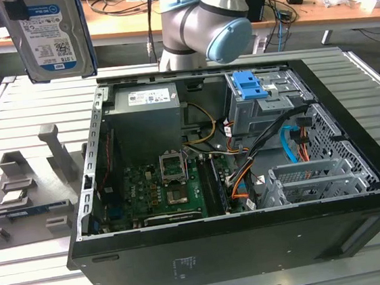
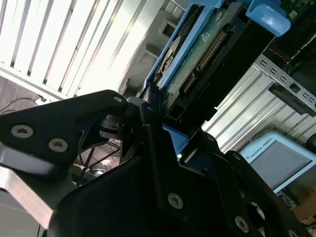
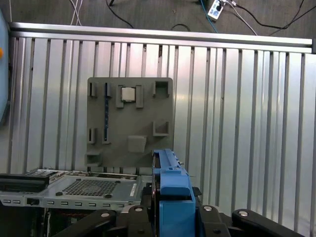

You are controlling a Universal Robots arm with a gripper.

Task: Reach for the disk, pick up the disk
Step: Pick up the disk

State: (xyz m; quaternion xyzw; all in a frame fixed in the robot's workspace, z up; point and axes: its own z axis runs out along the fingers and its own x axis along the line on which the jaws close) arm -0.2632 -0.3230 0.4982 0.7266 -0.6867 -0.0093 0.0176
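While you are holding the disk (image 1: pixel 53 38) aloft at the exterior view's left, the gripper (image 3: pixel 174 217) is clamping its blue bracket edgewise; I advise gripping squarely. Beneath, the fixture plate (image 1: pixel 26 200) is lying on the table (image 1: pixel 374 82). Rightward, the open case (image 1: pixel 221 248) is standing close beside it, leaving little room.

The disk (image 1: pixel 49 35) is a flat silver rectangle with a blue-and-white barcode label and a blue bracket along its sides. It hangs upright in the air, high at the exterior view's left, label toward that camera. In the first wrist view it shows edge-on, clamped in the gripper (image 3: pixel 174 219). The second wrist view shows what looks like its circuit-board face.
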